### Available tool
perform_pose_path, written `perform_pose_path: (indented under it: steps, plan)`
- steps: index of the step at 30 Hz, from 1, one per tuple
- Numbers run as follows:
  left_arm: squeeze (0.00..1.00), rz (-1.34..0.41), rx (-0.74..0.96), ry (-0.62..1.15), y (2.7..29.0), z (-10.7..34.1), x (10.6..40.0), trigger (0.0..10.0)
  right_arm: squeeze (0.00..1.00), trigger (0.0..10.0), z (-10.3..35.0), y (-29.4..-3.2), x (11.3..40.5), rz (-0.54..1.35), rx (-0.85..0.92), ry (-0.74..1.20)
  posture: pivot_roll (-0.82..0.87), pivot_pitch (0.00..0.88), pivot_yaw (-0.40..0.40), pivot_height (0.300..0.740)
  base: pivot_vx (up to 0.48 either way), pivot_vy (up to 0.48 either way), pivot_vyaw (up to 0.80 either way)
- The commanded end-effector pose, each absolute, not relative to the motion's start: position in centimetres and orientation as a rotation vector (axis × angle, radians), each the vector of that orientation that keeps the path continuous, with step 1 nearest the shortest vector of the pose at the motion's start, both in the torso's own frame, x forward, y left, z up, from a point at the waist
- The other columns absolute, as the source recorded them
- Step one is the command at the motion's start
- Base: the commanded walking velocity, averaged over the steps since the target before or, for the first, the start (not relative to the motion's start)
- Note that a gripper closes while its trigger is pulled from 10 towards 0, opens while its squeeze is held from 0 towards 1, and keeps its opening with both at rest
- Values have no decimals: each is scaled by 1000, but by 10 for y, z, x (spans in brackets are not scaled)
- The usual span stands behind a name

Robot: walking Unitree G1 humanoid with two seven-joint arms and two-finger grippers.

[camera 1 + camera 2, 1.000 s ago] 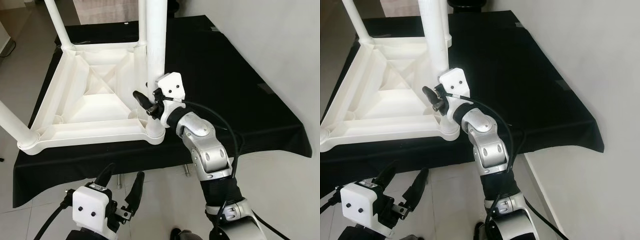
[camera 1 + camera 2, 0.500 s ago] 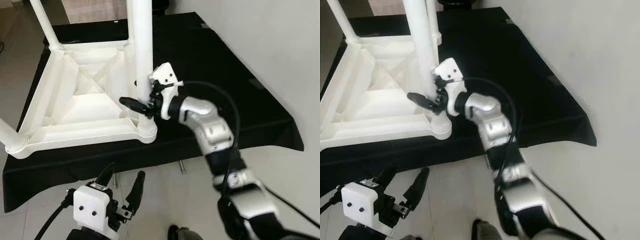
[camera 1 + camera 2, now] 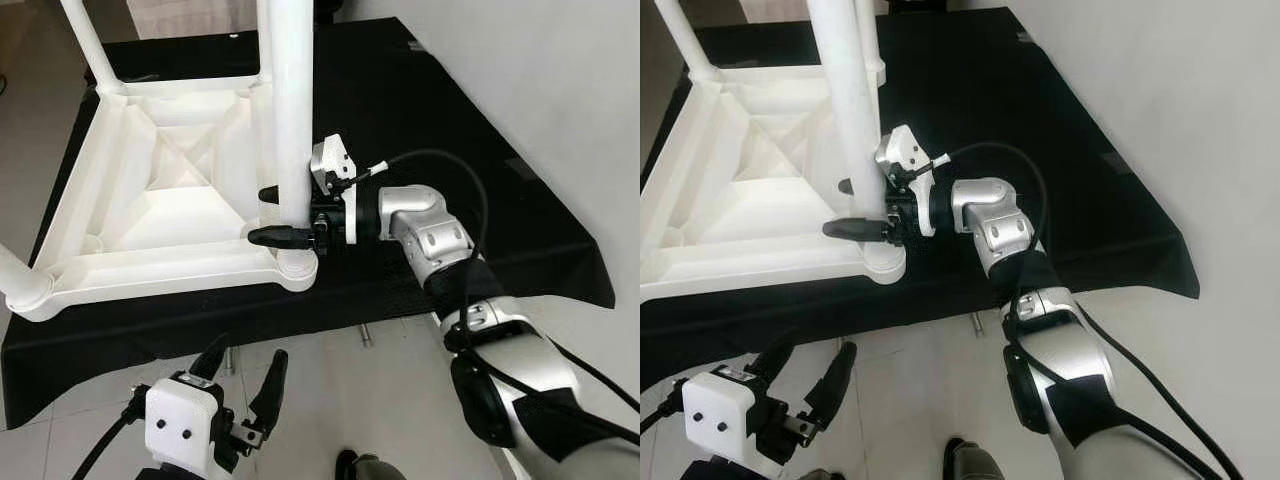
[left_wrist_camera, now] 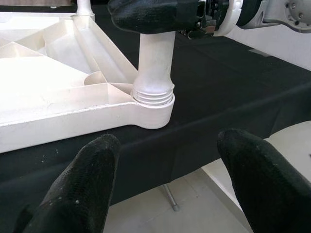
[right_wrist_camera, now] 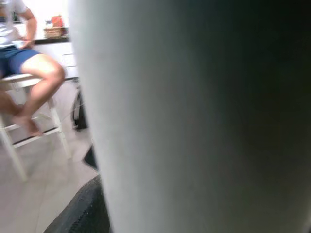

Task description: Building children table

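Right gripper (image 3: 283, 214) clasps smooth round white plastic leg (image 3: 289, 120) above ribbed socket (image 4: 153, 97).

My head views are bright and sharp, lit evenly by soft daylight. The white table (image 3: 150, 200) nearly blows out against the black cloth (image 3: 420, 110), which swallows all detail; shadows beneath it are faint. In my right wrist view the leg (image 5: 194, 116) sits too close, blurred and half in shade. My left wrist view is clear.
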State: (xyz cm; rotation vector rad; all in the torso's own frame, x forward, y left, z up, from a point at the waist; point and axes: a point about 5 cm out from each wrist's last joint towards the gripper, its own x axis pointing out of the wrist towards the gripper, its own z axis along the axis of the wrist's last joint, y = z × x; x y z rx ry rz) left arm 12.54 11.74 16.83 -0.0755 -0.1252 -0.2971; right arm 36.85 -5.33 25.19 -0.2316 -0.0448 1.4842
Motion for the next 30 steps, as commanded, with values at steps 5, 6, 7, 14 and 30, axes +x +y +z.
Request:
perform_pose_path:
  steps: [5, 6, 7, 14, 30]
  plan:
    - [0, -295, -77, -105, 117, 167, 120, 10000, 0, 10000, 253, -56, 367, 1600, -253, -43, 93, 220, -43, 740, 0, 0, 0]
    - [0, -295, -78, -104, 117, 167, 120, 10000, 0, 10000, 253, -58, 368, 1610, -254, -42, 83, 216, -46, 740, 0, 0, 0]
    - [0, -295, -78, -104, 117, 167, 120, 10000, 0, 10000, 253, -58, 368, 1610, -254, -42, 83, 216, -46, 740, 0, 0, 0]
    - [0, -297, -77, -106, 117, 165, 122, 10000, 0, 8980, 255, -63, 368, 1647, -259, -37, 78, 202, -46, 740, 0, 0, 0]
    - [0, -300, -77, -118, 117, 165, 126, 10000, 0, 0, 251, -71, 373, 1533, -289, -90, 57, 190, -44, 740, 0, 0, 0]
